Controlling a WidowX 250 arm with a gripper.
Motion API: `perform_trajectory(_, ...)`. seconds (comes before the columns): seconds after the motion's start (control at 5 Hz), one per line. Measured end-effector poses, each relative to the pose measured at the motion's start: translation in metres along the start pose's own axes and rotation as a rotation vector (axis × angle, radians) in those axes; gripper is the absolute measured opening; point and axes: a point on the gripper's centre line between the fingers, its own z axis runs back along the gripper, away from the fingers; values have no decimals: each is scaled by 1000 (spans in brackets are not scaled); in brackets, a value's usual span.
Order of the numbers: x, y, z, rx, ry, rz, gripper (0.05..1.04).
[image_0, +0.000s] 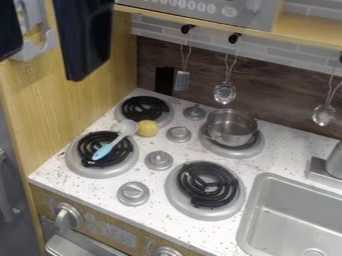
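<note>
So the claw (43, 69) is up in the top left, two dark, smooth slabs spread apart, with a bit of grey plastic fixture (35, 37) and yellowish wood-grain panel (100, 92) visible in the gap. Down on the bench (163, 185), which is white with dark speckles, a spoon (115, 141) lies at a slant over the front left burner (101, 150), blue handle, pale rounded bowl. Right by that bowl there's a roundish yellow lump (147, 128) at the edge of the back left burner (143, 108). Shiny metal pot (232, 129) sits on the back right one. Burners are black coils in grey rings, knobs (133, 193) are grey, the sink (297, 215) is a grey rounded basin. Behind it all, dark wood-look backsplash (274, 95), grey tile (280, 60) and hanging metal utensils (225, 92).
</note>
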Motion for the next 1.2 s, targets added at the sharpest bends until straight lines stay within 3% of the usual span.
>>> perform_trajectory(0.2, -1, 0, -2, 1, 8, 5, 998)
perform_trajectory(0.4, 15, -2, -10, 0, 6, 52, 998)
perform_trajectory(0.6, 51, -3, -24, -2, -19, 97, 998)
perform_trajectory(1.0, 121, 11, -70, -23, -82, 189, 998)
perform_trajectory(1.2, 154, 15, -102, -4, -89, 193, 998)
